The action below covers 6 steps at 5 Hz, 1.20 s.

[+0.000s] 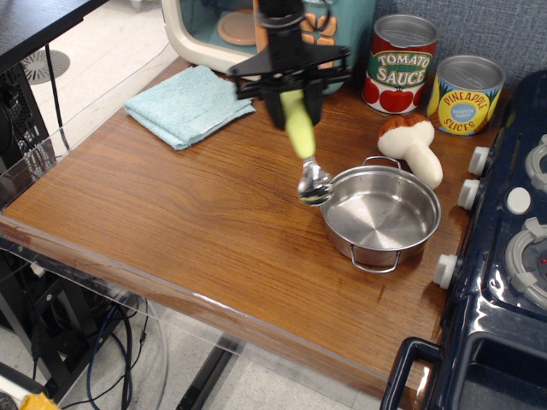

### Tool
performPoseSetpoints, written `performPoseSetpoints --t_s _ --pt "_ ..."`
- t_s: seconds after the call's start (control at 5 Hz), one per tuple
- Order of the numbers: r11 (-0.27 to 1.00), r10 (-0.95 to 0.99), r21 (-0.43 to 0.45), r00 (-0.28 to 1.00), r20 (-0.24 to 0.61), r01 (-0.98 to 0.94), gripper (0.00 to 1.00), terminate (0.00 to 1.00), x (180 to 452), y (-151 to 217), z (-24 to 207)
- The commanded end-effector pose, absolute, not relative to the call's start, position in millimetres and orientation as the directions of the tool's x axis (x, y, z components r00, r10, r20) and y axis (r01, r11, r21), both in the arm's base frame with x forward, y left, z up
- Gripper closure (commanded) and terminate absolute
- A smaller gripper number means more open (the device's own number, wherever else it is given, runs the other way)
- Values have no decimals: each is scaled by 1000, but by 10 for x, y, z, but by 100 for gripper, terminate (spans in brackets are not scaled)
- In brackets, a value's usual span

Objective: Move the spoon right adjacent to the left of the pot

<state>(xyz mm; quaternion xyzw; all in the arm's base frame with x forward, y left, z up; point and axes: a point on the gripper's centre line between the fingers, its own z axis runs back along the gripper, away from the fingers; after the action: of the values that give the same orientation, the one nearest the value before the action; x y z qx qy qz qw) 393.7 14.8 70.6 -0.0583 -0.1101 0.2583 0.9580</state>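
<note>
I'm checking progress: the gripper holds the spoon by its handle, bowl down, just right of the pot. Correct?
Not quite. In observation.image the gripper holds the spoon by its handle, bowl down, but just left of the pot, not right of it.

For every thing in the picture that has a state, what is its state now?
gripper: shut on the spoon
spoon: held by its handle, bowl hanging down at the pot's left rim
pot: upright, empty
tomato sauce can: upright
pineapple slices can: upright
toy mushroom: lying on its side
blue cloth: folded, flat
</note>
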Motion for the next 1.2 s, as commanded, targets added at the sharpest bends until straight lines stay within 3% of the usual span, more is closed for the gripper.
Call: performPoseSetpoints --t_s 0.0,0.2,1.0 --pt "956 286 -141 923 259 -257 100 0 4329 -54 834" --pt "978 198 -108 954 227 -178 100 0 4380 -59 672" --pt "987 149 -83 980 130 -139 100 0 4380 -24 260"
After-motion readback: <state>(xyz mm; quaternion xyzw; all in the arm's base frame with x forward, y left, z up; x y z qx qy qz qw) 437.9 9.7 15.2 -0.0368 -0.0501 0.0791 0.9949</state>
